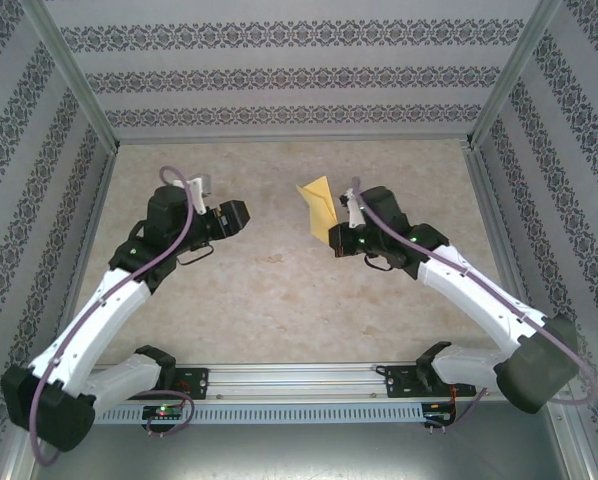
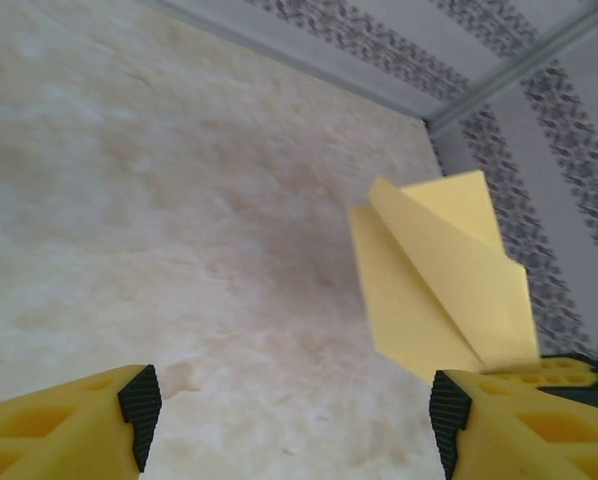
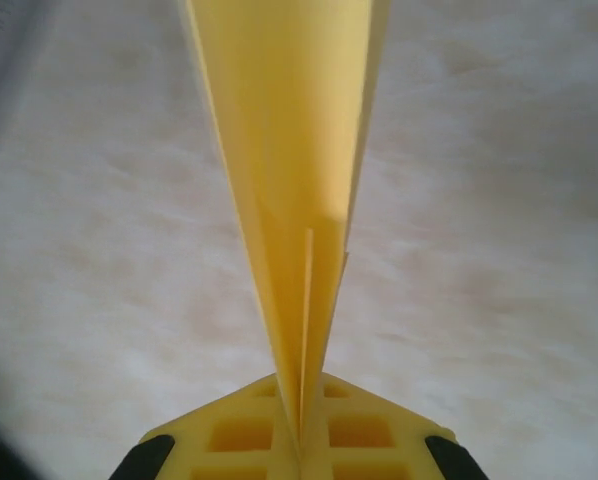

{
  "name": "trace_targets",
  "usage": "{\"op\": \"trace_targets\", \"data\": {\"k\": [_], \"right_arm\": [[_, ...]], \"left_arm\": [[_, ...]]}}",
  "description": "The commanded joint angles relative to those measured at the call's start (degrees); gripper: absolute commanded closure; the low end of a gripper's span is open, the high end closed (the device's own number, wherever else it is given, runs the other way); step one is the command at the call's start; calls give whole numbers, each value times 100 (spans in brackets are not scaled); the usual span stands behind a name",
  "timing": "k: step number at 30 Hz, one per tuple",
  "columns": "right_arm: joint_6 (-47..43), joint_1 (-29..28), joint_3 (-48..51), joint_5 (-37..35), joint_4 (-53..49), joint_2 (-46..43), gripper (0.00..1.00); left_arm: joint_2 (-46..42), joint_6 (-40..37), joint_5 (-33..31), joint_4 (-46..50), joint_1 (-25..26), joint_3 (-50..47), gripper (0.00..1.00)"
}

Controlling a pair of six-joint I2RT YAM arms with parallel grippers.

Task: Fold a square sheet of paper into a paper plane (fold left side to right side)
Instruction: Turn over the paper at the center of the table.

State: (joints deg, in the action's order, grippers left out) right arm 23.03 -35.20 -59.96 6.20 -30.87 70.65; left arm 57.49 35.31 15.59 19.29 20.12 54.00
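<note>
Pinching the paper plane [image 3: 289,150] flat along its centre crease, the right gripper [image 1: 337,240] has its jaws fully closed on the yellow paper and holds it raised off the table [image 1: 279,310], at about one o'clock from the table's middle in the top view. At about ten o'clock the left gripper [image 2: 289,405] stands wide open with nothing between its pads. Judging by the slim, layered, pointed shape, the folding looks essentially finished; what seems left is at most a last crease and setting the plane down.
</note>
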Motion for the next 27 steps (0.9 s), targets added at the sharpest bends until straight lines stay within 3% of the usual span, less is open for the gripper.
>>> {"op": "trace_targets", "data": {"k": [1,7,11,18,27], "right_arm": [[-1127,-616,-703,-3025,-1812,503,100],[-1888,-1565,-1705,-5773,-2863,2116,100],[-2163,-1830,-1937,-6647,-3091,3079,100],[-2340,-2083,-1988,-6728,-2943,4148,100],[-2700,-2518,-1958,-5644,-2819,4785,97]], "left_arm": [[-380,-446,-907,728,-54,-173,24],[-759,-407,-1438,892,-56,-273,23],[-839,-393,-1495,901,-61,-317,22],[-830,-383,-1461,910,-56,-347,22],[-724,-376,-1425,831,-58,-355,21]]}}
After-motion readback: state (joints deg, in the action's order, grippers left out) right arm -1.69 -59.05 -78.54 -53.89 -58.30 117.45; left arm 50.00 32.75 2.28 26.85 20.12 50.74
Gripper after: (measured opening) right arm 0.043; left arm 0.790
